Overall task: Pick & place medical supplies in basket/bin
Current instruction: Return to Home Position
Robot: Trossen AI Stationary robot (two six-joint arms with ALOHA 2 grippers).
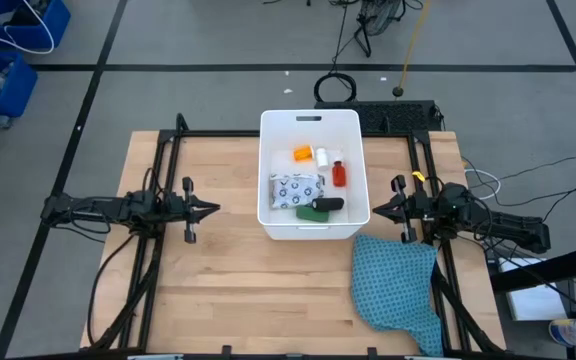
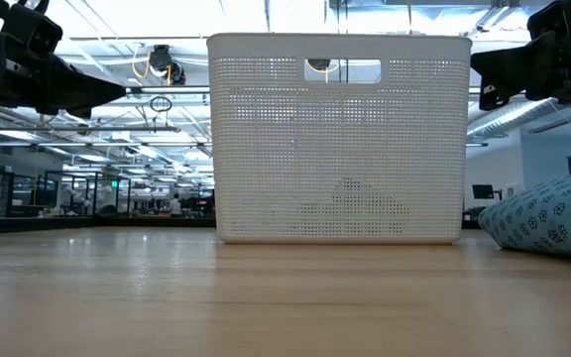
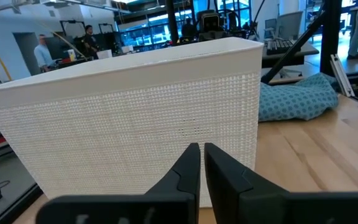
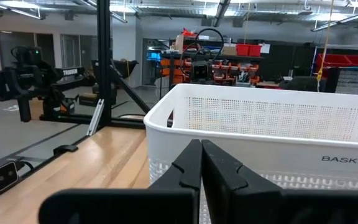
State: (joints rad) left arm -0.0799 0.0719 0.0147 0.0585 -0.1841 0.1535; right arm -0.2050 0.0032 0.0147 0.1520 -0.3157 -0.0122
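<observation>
The white basket (image 1: 309, 233) stands at the table's middle, toward the far edge. Inside it lie a white dark-dotted packet (image 1: 295, 189), a black oblong piece (image 1: 327, 203), a green oblong (image 1: 312, 212), a small red bottle (image 1: 339, 175), an orange vial (image 1: 302, 154) and a small white bottle (image 1: 321, 156). My left gripper (image 1: 215, 209) hovers shut left of the basket, pointing level at its wall (image 3: 135, 118). My right gripper (image 1: 374, 211) hovers shut right of the basket (image 4: 278, 124). Both touch nothing.
A teal blue cloth (image 1: 400, 290) lies bunched at the table's near right, beside my right arm. Bare wood spreads over the near and left parts of the table (image 1: 228, 290). Black frame rails (image 1: 158, 180) run along both sides.
</observation>
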